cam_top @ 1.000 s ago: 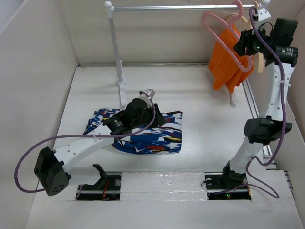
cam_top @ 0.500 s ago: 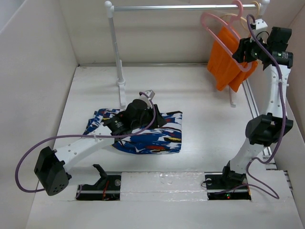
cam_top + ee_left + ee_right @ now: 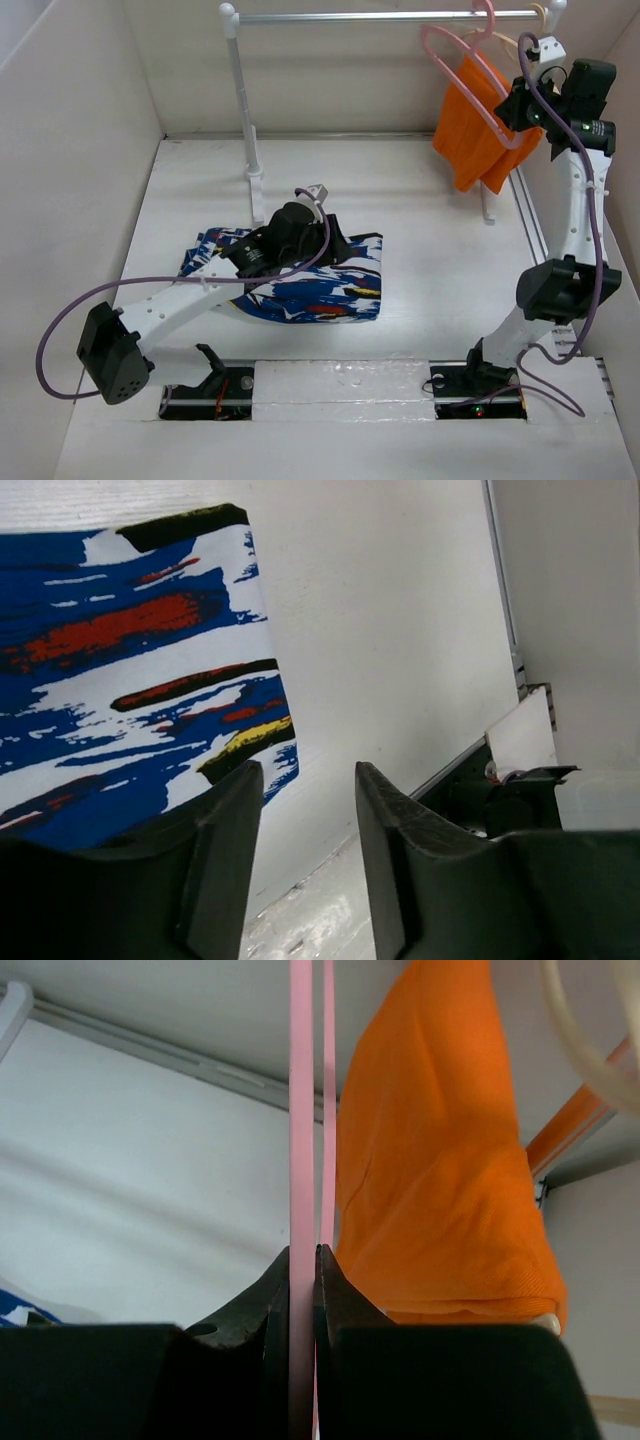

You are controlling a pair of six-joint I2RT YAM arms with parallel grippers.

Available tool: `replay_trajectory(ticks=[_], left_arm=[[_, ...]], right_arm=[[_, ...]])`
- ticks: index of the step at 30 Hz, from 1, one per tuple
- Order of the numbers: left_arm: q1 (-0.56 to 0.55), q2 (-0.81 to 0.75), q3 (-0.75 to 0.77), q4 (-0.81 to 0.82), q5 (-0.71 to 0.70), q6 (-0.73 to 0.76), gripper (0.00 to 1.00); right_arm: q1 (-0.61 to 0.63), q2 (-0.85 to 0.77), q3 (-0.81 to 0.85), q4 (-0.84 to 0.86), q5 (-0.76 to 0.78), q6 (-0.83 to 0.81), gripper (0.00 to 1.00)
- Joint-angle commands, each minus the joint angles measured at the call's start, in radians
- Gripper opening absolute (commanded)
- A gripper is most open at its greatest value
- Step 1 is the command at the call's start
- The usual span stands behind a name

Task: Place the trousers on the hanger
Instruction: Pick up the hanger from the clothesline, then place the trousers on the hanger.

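R gripper (image 3: pixel 302 1265) pinches pink hanger (image 3: pixel 301 1110) hung on rail (image 3: pixel 350 16), orange cloth (image 3: pixel 440 1160) just beside; L gripper (image 3: pixel 308 780) part-open, empty, at trousers (image 3: pixel 120 680) edge.

The soft blue patterned cloth trousers (image 3: pixel 120 680) look matt. The thin pink plastic hanger (image 3: pixel 300 1110) is smooth. The plain orange cloth (image 3: pixel 440 1160) looks soft.
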Motion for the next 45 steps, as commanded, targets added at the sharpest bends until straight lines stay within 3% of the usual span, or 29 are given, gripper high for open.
replay_trajectory(ticks=[1, 6, 10, 19, 27, 40, 45], left_arm=[[0.002, 0.022, 0.142, -0.04, -0.034, 0.023, 0.41], [0.002, 0.068, 0.38, -0.098, -0.043, 0.042, 0.51], [0.002, 0.11, 0.497, -0.106, -0.008, 0.037, 0.57], [0.002, 0.209, 0.628, -0.009, 0.11, -0.046, 0.63], [-0.018, 0.384, 0.793, 0.037, 0.127, -0.096, 0.65], [-0.018, 0.498, 0.713, 0.289, 0.056, -0.181, 0.65], [-0.018, 0.62, 0.817, 0.242, 0.029, -0.167, 0.64]], right_arm=[[0.062, -0.12, 0.04, 0.138, 0.084, 0.012, 0.0], [0.127, -0.226, 0.019, 0.176, 0.288, 0.006, 0.0], [0.15, -0.249, -0.001, 0.106, 0.338, 0.0, 0.0], [0.311, -0.506, -0.467, 0.214, 0.512, -0.022, 0.0], [0.469, -0.647, -0.659, 0.191, 0.632, -0.001, 0.0], [0.612, -0.741, -0.843, 0.198, 0.622, 0.107, 0.0], [0.645, -0.779, -0.895, 0.216, 0.605, 0.165, 0.0]])
